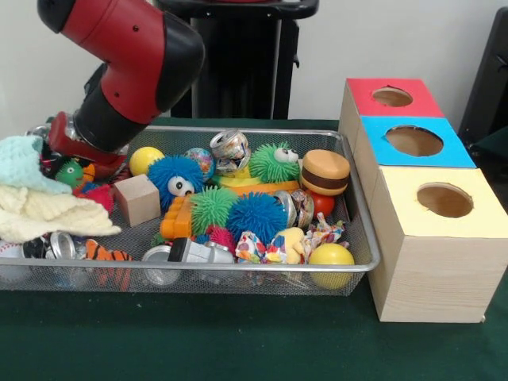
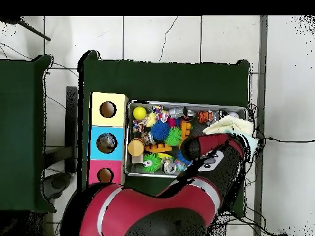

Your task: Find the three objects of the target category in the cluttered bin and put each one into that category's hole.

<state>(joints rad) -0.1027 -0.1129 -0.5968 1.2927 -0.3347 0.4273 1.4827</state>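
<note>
A wire mesh bin (image 1: pixel 359 238) holds mixed clutter. In it lie two yellow balls (image 1: pixel 331 255) (image 1: pixel 145 159), a blue furry ball with an eye (image 1: pixel 175 179), a green furry ball with eyes (image 1: pixel 274 163), green (image 1: pixel 212 208) and blue (image 1: pixel 255 216) spiky balls, a toy burger (image 1: pixel 325 171), a wooden block (image 1: pixel 136 199), an orange brick (image 1: pixel 176 219) and crushed cans (image 1: pixel 230 151). My arm's end (image 1: pixel 75 143) reaches down into the bin's rear left corner. The gripper is hidden behind knitted cloths (image 1: pixel 36 202). In the overhead view the arm (image 2: pixel 209 153) covers that part of the bin (image 2: pixel 187 104).
Three wooden boxes stand in a row right of the bin, each with a round hole on top: red (image 1: pixel 392 97), blue (image 1: pixel 413 140), yellow (image 1: pixel 444 200). The cloths hang over the bin's left rim. Green cloth (image 1: pixel 238 341) covers the table.
</note>
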